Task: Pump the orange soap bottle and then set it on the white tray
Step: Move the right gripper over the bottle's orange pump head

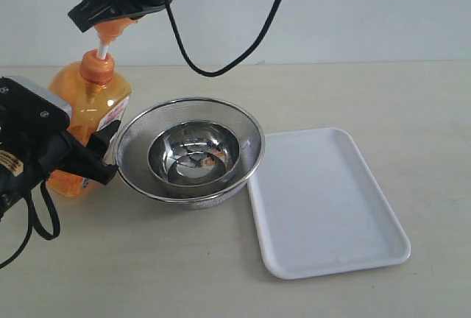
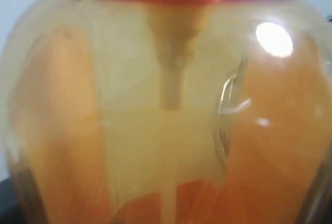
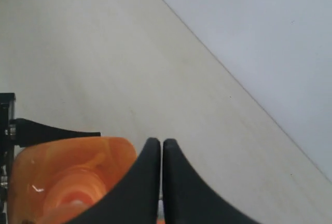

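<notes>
The orange soap bottle (image 1: 90, 101) stands upright at the left of the table, beside the mesh bowl. My left gripper (image 1: 107, 153) is closed on its lower body, one black finger on either side, and the bottle's orange liquid (image 2: 166, 105) fills the left wrist view. My right gripper (image 1: 79, 18) is shut and rests on top of the orange pump head (image 1: 110, 32), whose white stem stands extended. In the right wrist view the shut fingertips (image 3: 162, 144) lie over the pump head (image 3: 67, 182). The white tray (image 1: 324, 200) lies flat to the right of the bowl, with nothing on it.
A round steel mesh bowl (image 1: 140, 130) holding a smaller steel bowl (image 1: 195, 152) sits between the bottle and the tray, touching the tray's far-left corner. A black cable (image 1: 221, 68) hangs from the right arm above the table's back.
</notes>
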Tool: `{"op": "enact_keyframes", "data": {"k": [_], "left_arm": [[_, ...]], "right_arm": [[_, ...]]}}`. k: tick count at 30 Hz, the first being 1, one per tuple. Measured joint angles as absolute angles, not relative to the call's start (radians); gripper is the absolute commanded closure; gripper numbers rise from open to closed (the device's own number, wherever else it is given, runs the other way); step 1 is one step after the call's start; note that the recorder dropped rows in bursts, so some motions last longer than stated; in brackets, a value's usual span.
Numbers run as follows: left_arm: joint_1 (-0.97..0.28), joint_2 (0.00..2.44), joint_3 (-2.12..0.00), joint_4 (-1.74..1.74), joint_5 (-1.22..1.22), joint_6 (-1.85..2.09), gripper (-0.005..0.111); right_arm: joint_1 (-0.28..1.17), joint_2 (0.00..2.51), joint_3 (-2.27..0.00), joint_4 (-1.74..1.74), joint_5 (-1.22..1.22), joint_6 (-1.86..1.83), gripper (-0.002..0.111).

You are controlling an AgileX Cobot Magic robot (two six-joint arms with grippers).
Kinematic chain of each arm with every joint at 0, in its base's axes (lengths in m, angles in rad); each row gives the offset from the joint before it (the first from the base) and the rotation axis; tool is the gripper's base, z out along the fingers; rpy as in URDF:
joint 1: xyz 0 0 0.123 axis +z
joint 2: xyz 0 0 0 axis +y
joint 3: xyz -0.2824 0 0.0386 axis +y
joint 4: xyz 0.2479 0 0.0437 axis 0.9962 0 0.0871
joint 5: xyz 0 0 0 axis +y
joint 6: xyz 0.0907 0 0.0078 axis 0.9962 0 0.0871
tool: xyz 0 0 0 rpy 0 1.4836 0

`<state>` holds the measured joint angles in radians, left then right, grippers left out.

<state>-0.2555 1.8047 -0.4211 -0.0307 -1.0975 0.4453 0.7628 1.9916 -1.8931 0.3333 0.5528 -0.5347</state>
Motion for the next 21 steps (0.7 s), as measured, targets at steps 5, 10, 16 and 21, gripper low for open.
{"op": "enact_keyframes", "data": {"k": [5,10,16,21], "left_arm": [[-0.256,1.805,-0.421,-0.033,-1.098,0.445,0.102],[-0.256,1.805,-0.421,-0.049,-1.098,0.445,0.102],[-0.256,1.805,-0.421,-0.055,-1.098,0.445,0.102],[-0.256,1.805,-0.421,-0.059,-1.098,0.445,0.102]], "right_arm": [[0.737,1.992,-1.893,0.318,0.603,-0.528,0.109],[0.734,1.992,-1.893,0.315,0.648,-0.522,0.109],[0.734,1.989,-1.893,0.313,0.690,-0.519,0.109],[0.734,1.960,-1.893,0.305,0.710,-0.505,0.109]]}}
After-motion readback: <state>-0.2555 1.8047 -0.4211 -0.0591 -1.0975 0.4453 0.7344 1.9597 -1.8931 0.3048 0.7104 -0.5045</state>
